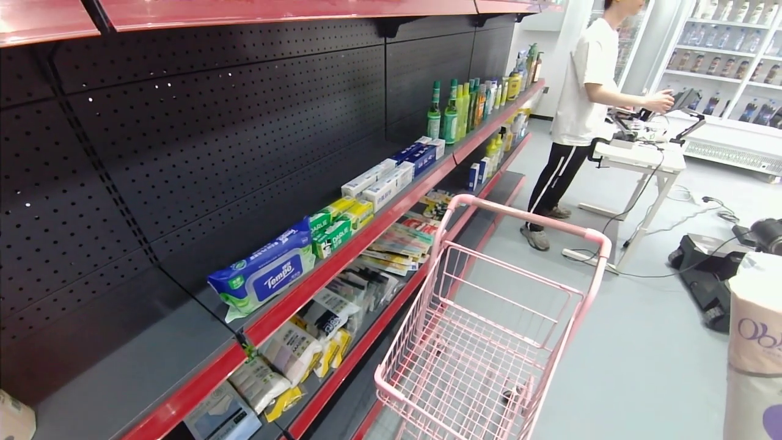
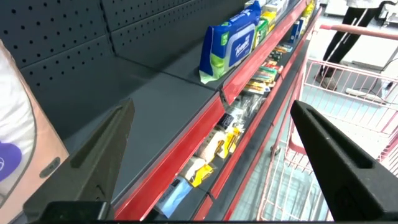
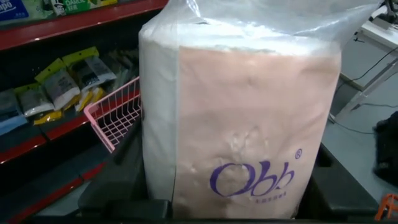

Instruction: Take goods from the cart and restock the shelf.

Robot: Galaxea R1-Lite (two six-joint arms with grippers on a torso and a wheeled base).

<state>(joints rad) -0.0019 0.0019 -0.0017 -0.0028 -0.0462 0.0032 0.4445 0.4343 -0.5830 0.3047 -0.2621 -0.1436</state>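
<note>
A tall pack of toilet paper (image 3: 249,124), pink and white in clear wrap, sits between the fingers of my right gripper (image 3: 230,186), which is shut on it. In the head view this pack (image 1: 754,342) is at the far right, beside the pink cart (image 1: 489,342). My left gripper (image 2: 211,168) is open and holds nothing; it hangs over the bare grey shelf board (image 2: 155,106). A second pink and white pack (image 2: 18,143) stands at the near end of that board, beside one finger (image 2: 93,162). It also shows at the head view's lower left corner (image 1: 12,418).
A blue wipes pack (image 1: 266,269) stands further along the shelf board (image 1: 140,360), then green boxes (image 1: 333,226), white boxes and bottles. The lower shelf (image 1: 342,360) holds bagged goods. A white table (image 1: 641,159) and a black device (image 1: 702,269) with cables stand beyond the cart.
</note>
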